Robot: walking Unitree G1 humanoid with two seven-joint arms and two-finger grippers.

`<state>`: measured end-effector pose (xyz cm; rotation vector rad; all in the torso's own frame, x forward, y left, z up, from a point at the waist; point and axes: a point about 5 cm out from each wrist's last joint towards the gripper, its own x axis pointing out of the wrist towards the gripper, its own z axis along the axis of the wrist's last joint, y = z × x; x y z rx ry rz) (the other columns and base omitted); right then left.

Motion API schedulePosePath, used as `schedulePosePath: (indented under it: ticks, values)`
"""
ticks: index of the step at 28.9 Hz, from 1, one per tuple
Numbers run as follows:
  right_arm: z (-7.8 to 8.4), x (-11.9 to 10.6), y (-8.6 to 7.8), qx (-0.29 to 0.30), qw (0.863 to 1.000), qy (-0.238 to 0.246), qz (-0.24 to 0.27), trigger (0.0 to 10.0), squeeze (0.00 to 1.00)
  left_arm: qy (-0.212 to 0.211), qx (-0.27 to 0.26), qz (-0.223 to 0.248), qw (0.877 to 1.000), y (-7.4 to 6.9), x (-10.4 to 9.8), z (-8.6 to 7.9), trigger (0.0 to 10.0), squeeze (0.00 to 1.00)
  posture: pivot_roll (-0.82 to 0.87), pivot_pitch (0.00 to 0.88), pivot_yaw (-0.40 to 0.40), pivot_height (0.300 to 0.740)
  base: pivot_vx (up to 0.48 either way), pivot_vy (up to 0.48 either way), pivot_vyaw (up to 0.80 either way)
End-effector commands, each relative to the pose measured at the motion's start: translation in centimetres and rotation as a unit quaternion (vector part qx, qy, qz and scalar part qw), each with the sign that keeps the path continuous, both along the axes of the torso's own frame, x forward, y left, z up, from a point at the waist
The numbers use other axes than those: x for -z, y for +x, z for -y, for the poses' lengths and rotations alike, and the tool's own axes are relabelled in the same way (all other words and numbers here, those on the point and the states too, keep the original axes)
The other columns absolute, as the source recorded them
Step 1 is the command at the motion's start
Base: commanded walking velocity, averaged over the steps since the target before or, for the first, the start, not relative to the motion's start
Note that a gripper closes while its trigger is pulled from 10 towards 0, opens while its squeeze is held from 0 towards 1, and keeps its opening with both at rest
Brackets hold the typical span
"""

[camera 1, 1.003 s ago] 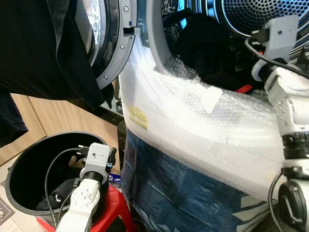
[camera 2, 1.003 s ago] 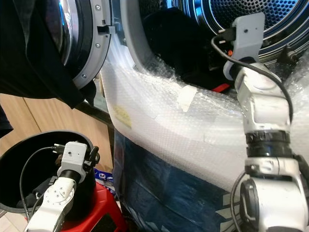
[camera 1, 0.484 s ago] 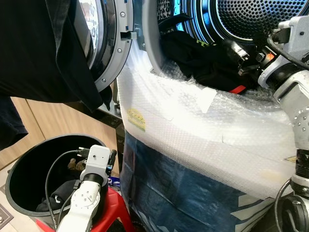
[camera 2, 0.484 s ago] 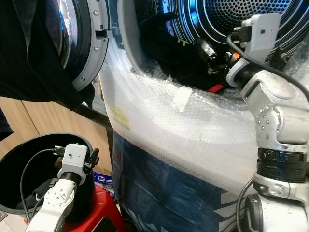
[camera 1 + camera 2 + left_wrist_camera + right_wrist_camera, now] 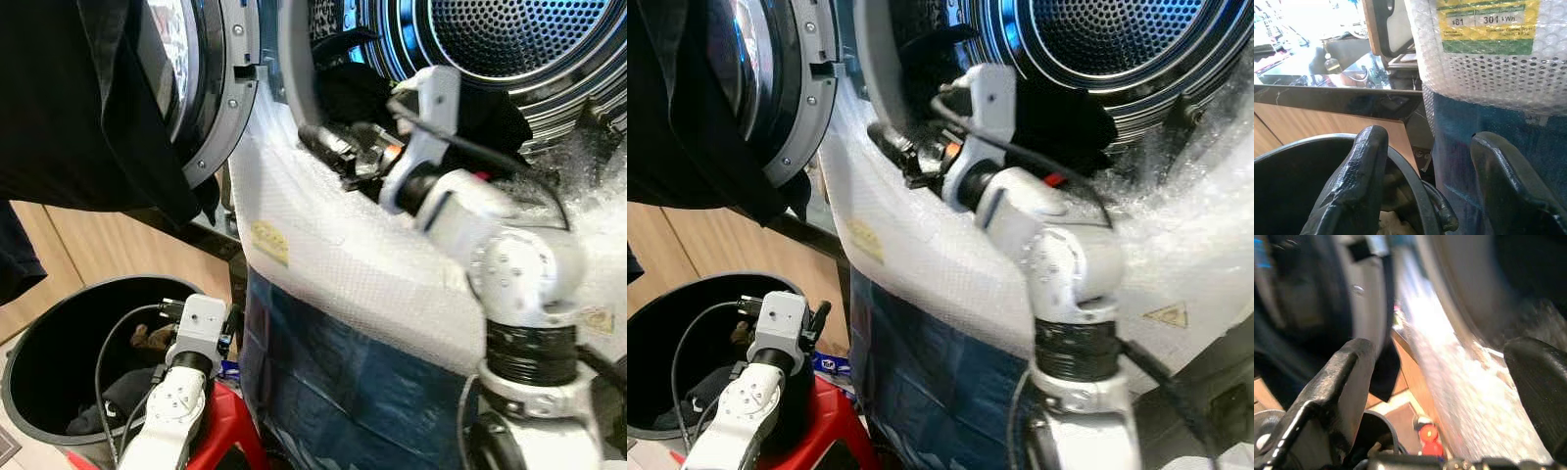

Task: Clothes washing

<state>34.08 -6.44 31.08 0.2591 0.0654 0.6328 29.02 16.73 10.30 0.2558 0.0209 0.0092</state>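
Note:
The washer's drum (image 5: 500, 39) stands open, with dark clothes (image 5: 358, 93) heaped at its mouth. My right gripper (image 5: 318, 145) is outside the drum, over the bubble-wrapped front (image 5: 333, 255), pointing toward the door. It is open with nothing between its fingers (image 5: 1337, 382). A black garment (image 5: 88, 98) hangs over the open door (image 5: 220, 88). My left gripper (image 5: 1425, 196) hangs open by the rim of the black bin (image 5: 39, 323), which has dark clothes (image 5: 127, 392) lying at its bottom.
A red stool (image 5: 230, 431) stands under my left arm, between the bin and the washer. Blue plastic sheeting (image 5: 343, 392) covers the washer's lower front. Wooden cabinet panels (image 5: 118, 245) run behind the bin.
My right arm has come out of the drum and swung left across the opening, its gripper now empty over the front rim. The left arm has stayed by the bin.

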Motion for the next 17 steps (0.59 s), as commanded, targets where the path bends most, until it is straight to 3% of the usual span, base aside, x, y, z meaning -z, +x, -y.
schedulePosePath:
  ticks: [1,5,8,13,17]
  values:
    - [-0.1,-1.4,0.0,0.01,1.0,0.017,0.009,10.0,0.0,0.005,0.006,0.0,1.0,0.2,-0.1,0.3,10.0,0.0,0.01,0.0,-0.029,0.74,0.0,0.0,0.0]
    - [0.4,-2.3,0.7,0.044,0.999,0.011,0.02,10.0,0.0,0.007,0.006,0.0,1.0,0.3,-0.2,0.2,10.0,0.0,0.01,0.0,-0.029,0.74,0.0,0.0,0.0]
    - [1.8,-3.5,1.3,0.093,0.994,-0.024,0.045,10.0,0.0,0.005,0.001,-0.003,1.0,0.2,-0.1,0.0,10.0,0.0,0.02,0.0,-0.036,0.74,0.0,0.0,0.0]
    - [3.1,-4.0,1.5,0.117,0.993,-0.033,0.01,10.0,0.0,0.003,-0.005,-0.003,1.0,0.2,-0.1,-0.2,10.0,0.0,0.02,0.001,-0.036,0.74,0.0,0.0,0.0]
    - [4.5,-4.3,1.3,0.124,0.991,-0.054,0.015,10.0,0.0,0.004,-0.003,-0.005,1.0,0.2,0.1,-0.2,10.0,0.0,0.01,0.004,-0.036,0.74,0.0,0.0,0.0]
